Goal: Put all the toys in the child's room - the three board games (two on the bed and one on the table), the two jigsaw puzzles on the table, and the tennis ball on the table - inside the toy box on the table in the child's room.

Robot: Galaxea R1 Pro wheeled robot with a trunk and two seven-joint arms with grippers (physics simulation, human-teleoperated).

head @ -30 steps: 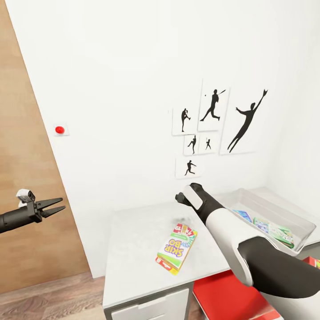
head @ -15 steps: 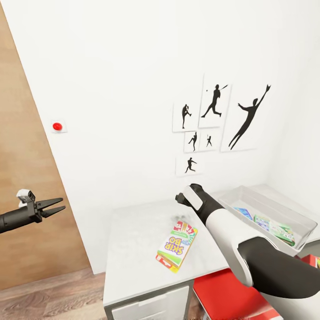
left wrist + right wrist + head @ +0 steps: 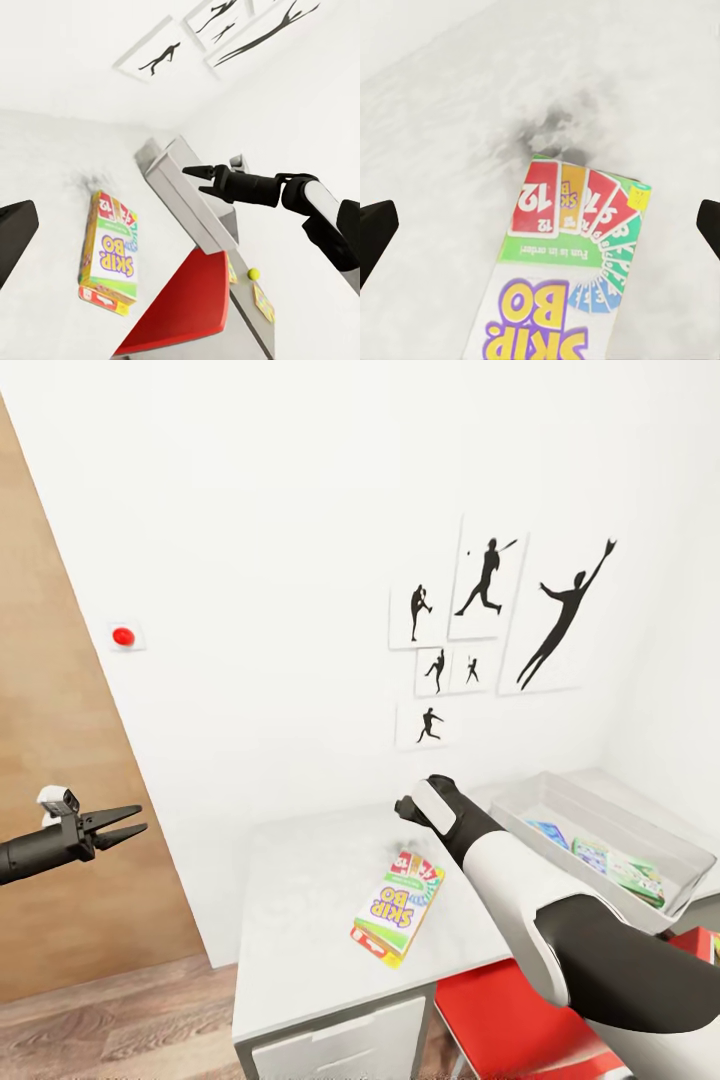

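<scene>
lying flat below right gripper (image 3: 540, 221): board game (image 3: 562, 262).

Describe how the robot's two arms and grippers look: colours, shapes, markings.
The right arm has glossy white shells with black joint sections. The left gripper is matt black with slim, pointed jaws, and carries a small white block with a dark lens on top. No cables or lettering show.

Board game (image 3: 561, 262) flat on pale table (image 3: 427, 135), between two dark fingertips (image 3: 375, 229) spread wide apart, untouched.
</scene>
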